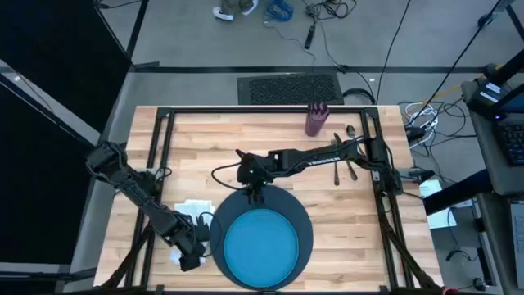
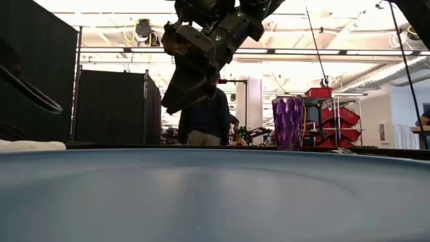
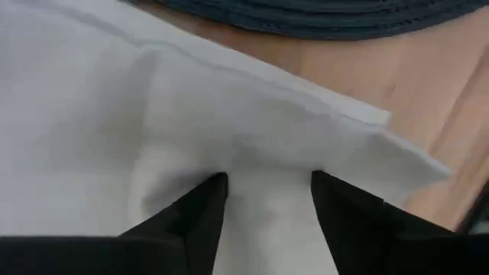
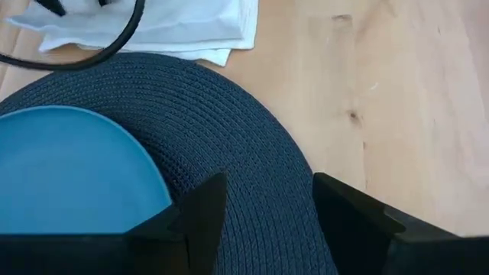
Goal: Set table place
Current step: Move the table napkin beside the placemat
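Note:
A bright blue plate (image 1: 262, 243) lies on a dark grey woven charger (image 1: 304, 223) at the table's near middle. A white folded napkin (image 1: 190, 211) lies on the wood left of the charger. My left gripper (image 1: 190, 254) is low over the napkin, open, with a raised fold of cloth (image 3: 267, 206) between its fingers. My right gripper (image 1: 256, 195) hangs open above the charger's far rim (image 4: 244, 137), clear of it in the low view. The purple cup (image 1: 316, 120) stands upright at the far side, and silver cutlery (image 1: 345, 164) lies flat to the right. My left gripper comes down on the napkin from above, with one finger (image 3: 200, 210) on each side of a raised fold near the napkin's edge. The napkin lies on the table. I cannot tell whether the fingertips touch the cloth.
Bare wood shows right of the charger (image 4: 397, 107) and along the far side (image 1: 213, 131). A black frame (image 1: 164, 123) runs around the tabletop. In the low view a person (image 2: 205, 121) stands in the room behind the table.

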Controlling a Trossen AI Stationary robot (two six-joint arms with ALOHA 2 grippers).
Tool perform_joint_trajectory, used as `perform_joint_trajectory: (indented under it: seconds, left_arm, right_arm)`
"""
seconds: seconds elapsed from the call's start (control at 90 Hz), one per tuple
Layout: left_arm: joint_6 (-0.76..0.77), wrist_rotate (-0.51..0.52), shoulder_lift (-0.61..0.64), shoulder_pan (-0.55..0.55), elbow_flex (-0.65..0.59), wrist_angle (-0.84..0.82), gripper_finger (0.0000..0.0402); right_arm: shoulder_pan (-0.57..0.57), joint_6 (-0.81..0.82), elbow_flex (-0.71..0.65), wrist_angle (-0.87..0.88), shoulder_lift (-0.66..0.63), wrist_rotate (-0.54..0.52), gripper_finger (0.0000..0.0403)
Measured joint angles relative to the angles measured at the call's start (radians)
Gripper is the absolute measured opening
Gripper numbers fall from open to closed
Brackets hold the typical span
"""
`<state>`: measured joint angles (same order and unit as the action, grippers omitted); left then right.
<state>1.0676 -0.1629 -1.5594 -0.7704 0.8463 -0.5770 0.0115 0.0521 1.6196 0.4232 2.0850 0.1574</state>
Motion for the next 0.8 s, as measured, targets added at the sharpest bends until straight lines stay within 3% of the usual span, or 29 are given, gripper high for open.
perform_joint_trajectory:
  seconds: [0.156,0.411,0.8]
  left_arm:
    - [-0.048,0.007,0.026,0.014,0.103,-0.028,0.0183]
    - [-0.011,0.137,0.027,0.019,0.14,-0.314,0.0183]
    - [0.017,0.094,0.021,0.015,0.086,-0.244,0.0178]
  right_arm:
    - [0.0,0.003,0.0,0.0,0.0,0.0,0.0183]
    - [0.0,0.014,0.0,0.014,0.0,0.0,0.0183]
    - [0.0,0.015,0.0,0.031,0.0,0.0,0.0183]
